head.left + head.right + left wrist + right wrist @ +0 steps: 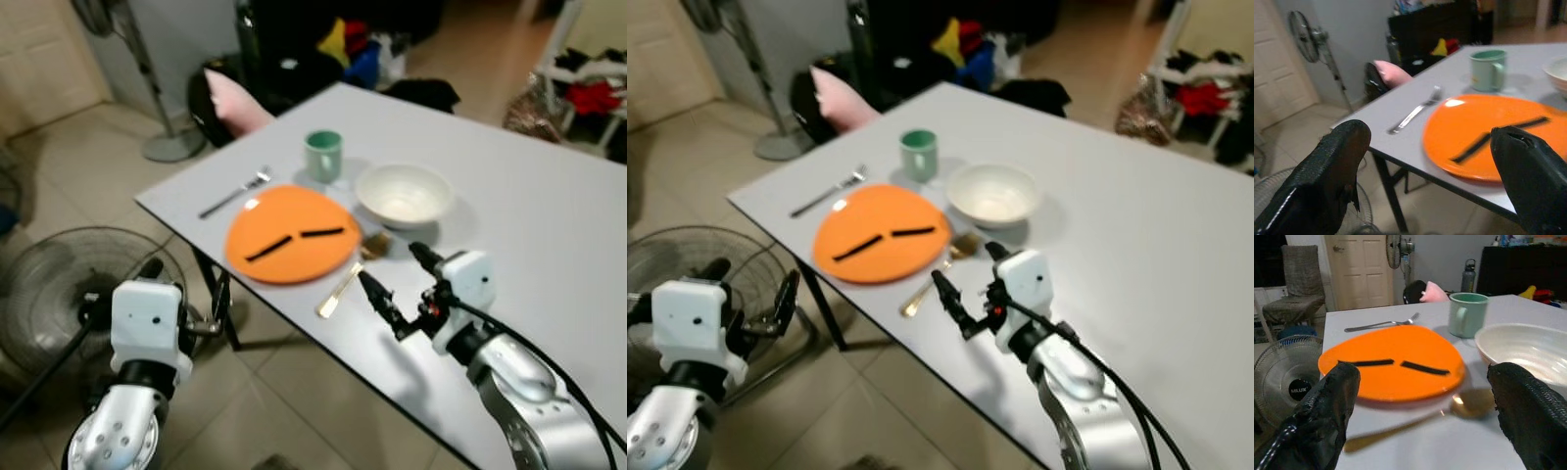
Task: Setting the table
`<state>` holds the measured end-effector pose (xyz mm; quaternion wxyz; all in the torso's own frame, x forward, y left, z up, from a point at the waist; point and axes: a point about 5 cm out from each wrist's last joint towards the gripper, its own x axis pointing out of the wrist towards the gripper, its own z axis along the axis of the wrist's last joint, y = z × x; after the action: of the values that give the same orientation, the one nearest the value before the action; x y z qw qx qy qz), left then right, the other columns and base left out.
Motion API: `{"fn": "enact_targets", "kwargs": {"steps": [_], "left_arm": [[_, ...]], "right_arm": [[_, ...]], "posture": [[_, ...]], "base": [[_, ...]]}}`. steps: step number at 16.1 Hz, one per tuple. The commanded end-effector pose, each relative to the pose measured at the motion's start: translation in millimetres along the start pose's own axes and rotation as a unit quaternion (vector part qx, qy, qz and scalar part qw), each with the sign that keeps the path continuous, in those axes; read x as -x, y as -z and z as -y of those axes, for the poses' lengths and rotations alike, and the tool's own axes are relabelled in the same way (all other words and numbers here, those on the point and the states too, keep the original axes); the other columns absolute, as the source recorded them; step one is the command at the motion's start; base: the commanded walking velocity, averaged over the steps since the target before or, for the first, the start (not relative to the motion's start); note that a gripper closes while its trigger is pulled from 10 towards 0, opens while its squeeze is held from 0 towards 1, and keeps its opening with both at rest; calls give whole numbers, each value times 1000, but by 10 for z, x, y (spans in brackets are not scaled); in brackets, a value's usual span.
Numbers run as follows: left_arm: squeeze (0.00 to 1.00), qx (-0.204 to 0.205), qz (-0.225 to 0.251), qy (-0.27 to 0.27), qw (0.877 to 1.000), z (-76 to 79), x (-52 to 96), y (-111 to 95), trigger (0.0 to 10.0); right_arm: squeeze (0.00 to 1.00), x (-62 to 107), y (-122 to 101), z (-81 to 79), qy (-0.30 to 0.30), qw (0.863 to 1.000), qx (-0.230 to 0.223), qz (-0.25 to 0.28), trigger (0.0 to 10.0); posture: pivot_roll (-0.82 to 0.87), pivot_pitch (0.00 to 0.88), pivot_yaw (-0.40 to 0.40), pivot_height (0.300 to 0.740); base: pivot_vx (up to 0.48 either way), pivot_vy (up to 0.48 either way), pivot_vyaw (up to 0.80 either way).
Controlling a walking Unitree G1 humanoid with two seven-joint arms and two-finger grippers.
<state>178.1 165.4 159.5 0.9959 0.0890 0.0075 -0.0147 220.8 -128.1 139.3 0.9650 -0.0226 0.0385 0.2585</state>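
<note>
An orange plate with two black marks lies near the white table's left front edge. A silver fork rests to its left, a green mug stands behind it, and a white bowl sits to its right. A gold spoon lies along the plate's right side, its bowl end by the white bowl. My right gripper hovers open just right of the spoon, holding nothing. My left gripper is open and raised, off the table's left edge, facing the plate.
A floor fan stands on the tiles under my left arm. A pedestal fan, a pink cushion and dark clutter lie beyond the table's far corner. The table's right half is bare.
</note>
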Motion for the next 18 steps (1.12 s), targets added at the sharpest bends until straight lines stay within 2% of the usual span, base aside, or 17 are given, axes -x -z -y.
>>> {"fn": "enact_targets", "kwargs": {"steps": [1, 12, 17, 18], "left_arm": [[0, -12, -15, -6, 1000, -34, 15, 38, 10000], [0, -16, -16, -22, 1000, -63, 45, 19, 10000], [0, -5, -12, -10, 1000, -49, -29, 23, 10000], [0, -3, -10, -9, 1000, -44, -38, 16, 10000]], "right_arm": [[1000, -20, -11, -43, -10, 1000, -6, 6, 10000], [1000, -32, 9, -54, -9, 1000, -20, 11, 10000], [1000, -24, 17, -14, 18, 999, -24, 12, 10000], [1000, -24, 22, -11, 21, 999, -29, 13, 10000]], "posture": [[-1, 0, 43, 740], [14, 0, 41, 740], [-14, 0, 58, 740], [-15, 0, 59, 740]], "base": [[0, 0, 800], [0, 0, 800], [0, 0, 800], [0, 0, 0]]}}
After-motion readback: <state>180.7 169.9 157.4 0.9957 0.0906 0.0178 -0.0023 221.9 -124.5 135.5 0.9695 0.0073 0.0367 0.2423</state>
